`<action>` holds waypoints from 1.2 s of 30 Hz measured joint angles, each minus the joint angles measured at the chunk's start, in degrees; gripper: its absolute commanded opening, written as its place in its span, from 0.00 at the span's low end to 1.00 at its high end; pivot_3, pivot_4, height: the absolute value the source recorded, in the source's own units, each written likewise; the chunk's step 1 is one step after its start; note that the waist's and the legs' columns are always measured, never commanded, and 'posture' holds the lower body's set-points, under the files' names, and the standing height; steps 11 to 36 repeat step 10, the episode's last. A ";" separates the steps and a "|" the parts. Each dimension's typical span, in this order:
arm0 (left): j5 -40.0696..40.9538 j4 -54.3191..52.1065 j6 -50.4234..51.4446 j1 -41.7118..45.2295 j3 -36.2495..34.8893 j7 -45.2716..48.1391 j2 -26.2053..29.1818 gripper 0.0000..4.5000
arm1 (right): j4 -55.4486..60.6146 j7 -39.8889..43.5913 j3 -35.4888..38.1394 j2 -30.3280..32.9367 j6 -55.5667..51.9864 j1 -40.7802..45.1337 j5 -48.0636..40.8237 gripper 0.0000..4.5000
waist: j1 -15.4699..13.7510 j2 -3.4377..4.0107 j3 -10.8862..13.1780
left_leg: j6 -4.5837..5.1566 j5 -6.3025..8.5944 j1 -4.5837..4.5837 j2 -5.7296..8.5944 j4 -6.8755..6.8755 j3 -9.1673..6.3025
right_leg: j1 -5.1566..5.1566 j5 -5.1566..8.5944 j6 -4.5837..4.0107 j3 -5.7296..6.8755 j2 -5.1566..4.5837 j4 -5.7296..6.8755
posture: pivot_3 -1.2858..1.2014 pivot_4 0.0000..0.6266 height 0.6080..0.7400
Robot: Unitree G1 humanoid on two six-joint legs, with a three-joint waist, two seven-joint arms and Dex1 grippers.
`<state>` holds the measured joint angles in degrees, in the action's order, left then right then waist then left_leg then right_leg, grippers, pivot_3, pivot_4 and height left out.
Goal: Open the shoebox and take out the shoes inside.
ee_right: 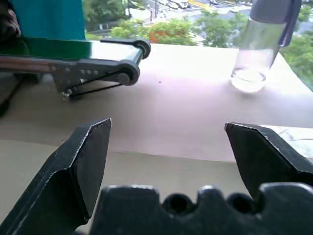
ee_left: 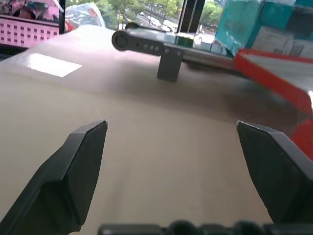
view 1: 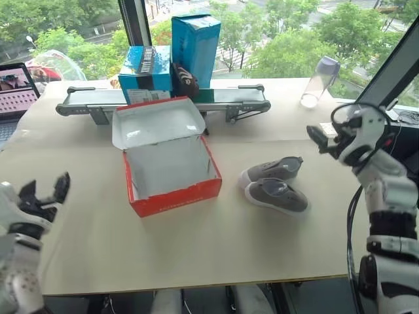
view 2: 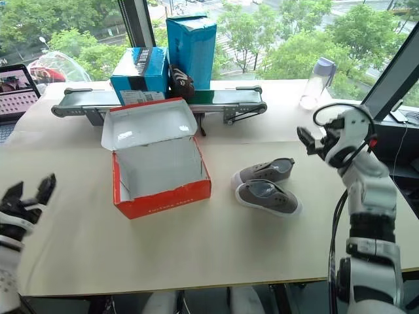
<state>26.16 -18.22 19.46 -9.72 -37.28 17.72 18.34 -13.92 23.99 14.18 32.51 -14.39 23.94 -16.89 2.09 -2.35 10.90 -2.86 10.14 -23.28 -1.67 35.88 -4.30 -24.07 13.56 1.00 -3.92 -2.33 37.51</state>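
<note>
Left eye view: shoebox (view 1: 171, 171) stands open on the tabletop (view 1: 196, 248), lid (view 1: 157, 122) tipped back, white interior bare as far as visible; the near wall hides part of the floor. The shoes (view 1: 275, 185) lie on the tabletop just right of the box, side by side and touching, apart from both hands. Left hand (view 1: 44, 191) at the near left edge, fingers spread wide, holding nothing; arm cut off by the frame. Right hand (view 1: 322, 139) at the right, seen partly from behind.

Right eye view: same layout. Behind the box, a conveyor (view 2: 157, 99) carries two blue boxes (view 2: 170, 55); a dark shoe (view 2: 181, 82) between them is mostly hidden. A clear bottle (view 2: 315, 84) stands at the far right. A laptop (view 2: 18, 89) is cut off at the left.

Left wrist view: fingers (ee_left: 73, 171) wide apart over bare tabletop; red box edge (ee_left: 274, 81) blurred.

Right wrist view: fingers (ee_right: 83, 166) wide apart, nothing between them; conveyor end and bottle ahead.
</note>
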 measured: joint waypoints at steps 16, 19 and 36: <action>-7.89 -0.57 -12.18 -5.13 10.77 -1.14 -7.34 1.00 | 11.89 -5.88 -2.28 -10.50 6.54 -16.61 4.47 0.99 | 0.98 0.09 -0.37 | -0.15 0.09 1.04 -0.20 0.07 0.11 | 1.05 0.46 -0.15 -0.08 0.18 -0.29 | 0.52 0.24 1.00; -7.89 -0.57 -12.18 -5.13 10.77 -1.14 -7.34 1.00 | 11.89 -5.88 -2.28 -10.50 6.54 -16.61 4.47 0.99 | 0.98 0.09 -0.37 | -0.15 0.09 1.04 -0.20 0.07 0.11 | 1.05 0.46 -0.15 -0.08 0.18 -0.29 | 0.52 0.24 1.00; -7.89 -0.57 -12.18 -5.13 10.77 -1.14 -7.34 1.00 | 11.89 -5.88 -2.28 -10.50 6.54 -16.61 4.47 0.99 | 0.98 0.09 -0.37 | -0.15 0.09 1.04 -0.20 0.07 0.11 | 1.05 0.46 -0.15 -0.08 0.18 -0.29 | 0.52 0.24 1.00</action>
